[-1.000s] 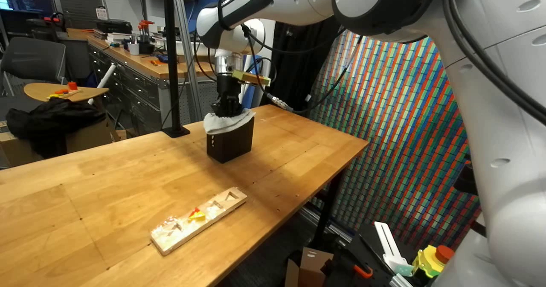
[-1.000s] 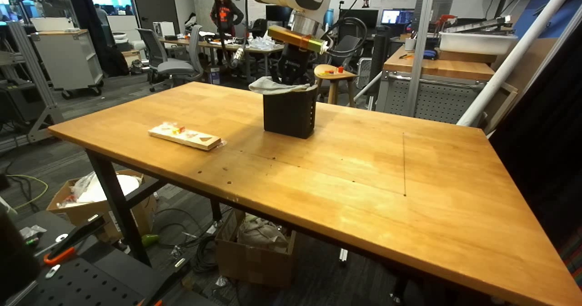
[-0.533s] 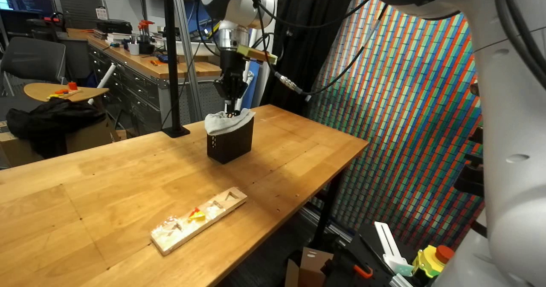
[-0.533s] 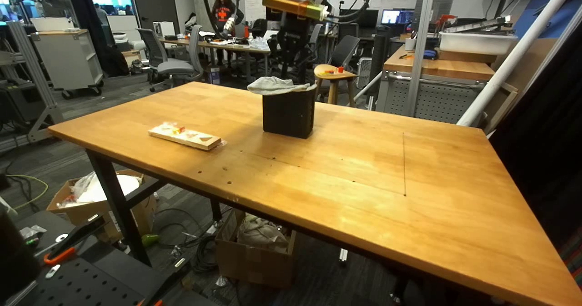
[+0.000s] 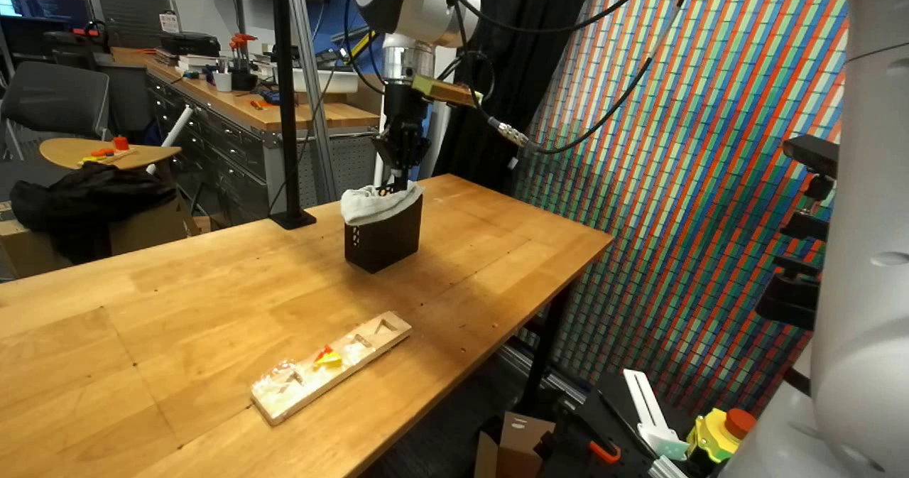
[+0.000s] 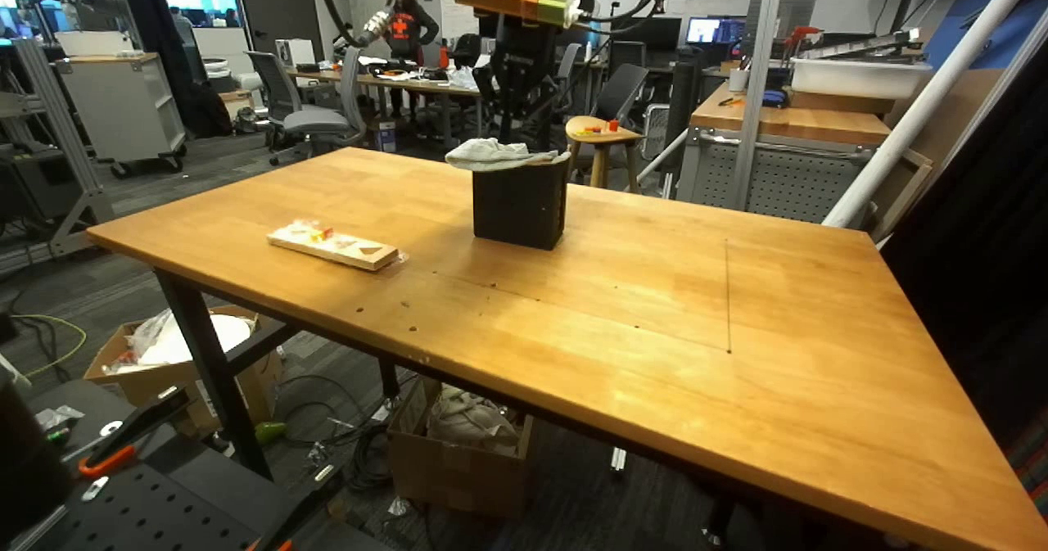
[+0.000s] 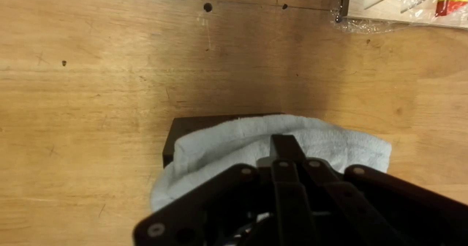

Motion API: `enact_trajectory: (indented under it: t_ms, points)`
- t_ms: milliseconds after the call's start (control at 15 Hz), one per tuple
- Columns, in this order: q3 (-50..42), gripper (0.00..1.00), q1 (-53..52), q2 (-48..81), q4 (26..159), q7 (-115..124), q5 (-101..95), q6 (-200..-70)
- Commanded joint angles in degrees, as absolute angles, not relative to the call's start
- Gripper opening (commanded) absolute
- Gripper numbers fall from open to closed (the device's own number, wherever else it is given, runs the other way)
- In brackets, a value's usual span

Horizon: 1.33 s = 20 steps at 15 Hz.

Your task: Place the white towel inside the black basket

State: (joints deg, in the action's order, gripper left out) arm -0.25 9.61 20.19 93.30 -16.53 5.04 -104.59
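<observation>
The white towel [image 5: 373, 207] lies bunched over the top of the black basket [image 5: 387, 240] and hangs over its rim. In an exterior view the towel [image 6: 495, 155] sticks out past one side of the basket [image 6: 520, 207]. My gripper [image 5: 401, 178] is upright just above the towel; it also shows in an exterior view [image 6: 505, 135]. In the wrist view the gripper's [image 7: 287, 143] fingertips are together with no towel seen between them, over the towel [image 7: 237, 129]. The basket [image 7: 184, 127] shows there as a dark edge; its inside is hidden.
A wooden puzzle board [image 5: 355, 350] with a red and yellow piece lies on the wooden table [image 5: 213, 307]. A black post [image 5: 286, 109] stands at the table's edge near the basket. A stool [image 6: 603, 129] and a workbench [image 6: 786, 125] stand behind the table.
My gripper has risen from low on the towel and shifted sideways, rightward in an exterior view. Its fingers now show above the towel. The towel and basket have stayed almost in place.
</observation>
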Motion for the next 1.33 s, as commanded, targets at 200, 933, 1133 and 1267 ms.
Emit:
enact_trajectory:
  t_ms: [200, 933, 1133, 1267]
  points:
    - [-1.5, 0.02, 9.2, 16.1, 103.1, -16.6, 5.7, -111.4]
    - [-1.4, 0.02, 9.2, 16.6, 105.2, -17.3, 5.8, -116.7]
    - [-1.3, 0.02, 9.2, 16.9, 104.9, -17.4, 5.8, -119.4]
    - [-1.3, 0.02, 9.2, 17.1, 104.5, -17.4, 5.7, -120.2]
